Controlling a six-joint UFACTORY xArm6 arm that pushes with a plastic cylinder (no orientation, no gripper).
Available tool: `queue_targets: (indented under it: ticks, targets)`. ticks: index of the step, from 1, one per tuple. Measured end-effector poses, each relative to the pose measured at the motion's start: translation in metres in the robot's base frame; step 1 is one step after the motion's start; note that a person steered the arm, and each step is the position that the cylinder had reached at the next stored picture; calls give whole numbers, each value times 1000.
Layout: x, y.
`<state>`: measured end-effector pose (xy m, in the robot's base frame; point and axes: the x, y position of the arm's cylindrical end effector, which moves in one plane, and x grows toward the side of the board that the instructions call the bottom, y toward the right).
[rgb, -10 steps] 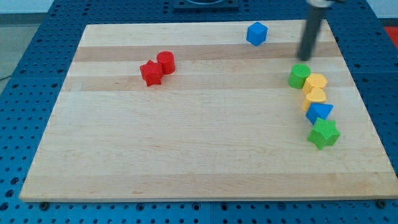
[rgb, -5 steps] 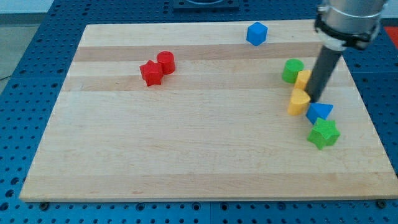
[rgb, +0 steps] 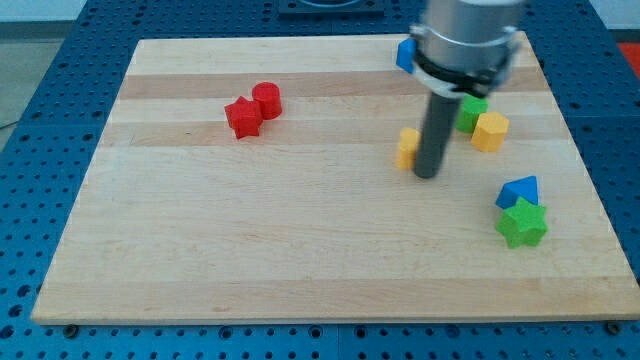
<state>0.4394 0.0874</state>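
Wooden board (rgb: 300, 250) lay on a blue pegboard bench (rgb: 40, 150), carrying eight blocks: two green, two blue, two yellow, two red. Nearest the view's bottom sat a green star (rgb: 522, 223) touching a blue wedge-like block (rgb: 518, 190) just above it. Mid-board, my tip (rgb: 426, 175) stood right beside a small yellow block (rgb: 407, 148), seemingly touching its right side. Further up, at the view's right, a yellow hexagonal block (rgb: 489, 131) touched a partly hidden green block (rgb: 470, 112). A red star (rgb: 242, 117) and red cylinder (rgb: 267, 99) touched at the left. Farthest, a blue block (rgb: 404, 53) peeked from behind the arm; there were no jaws, only the rod
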Motion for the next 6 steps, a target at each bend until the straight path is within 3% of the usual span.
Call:
queue_targets:
  ticks: [1,3,5,6]
  targets:
    - [-18,-21]
    - [10,-9]
    - [-71,-26]
    - [-87,-51]
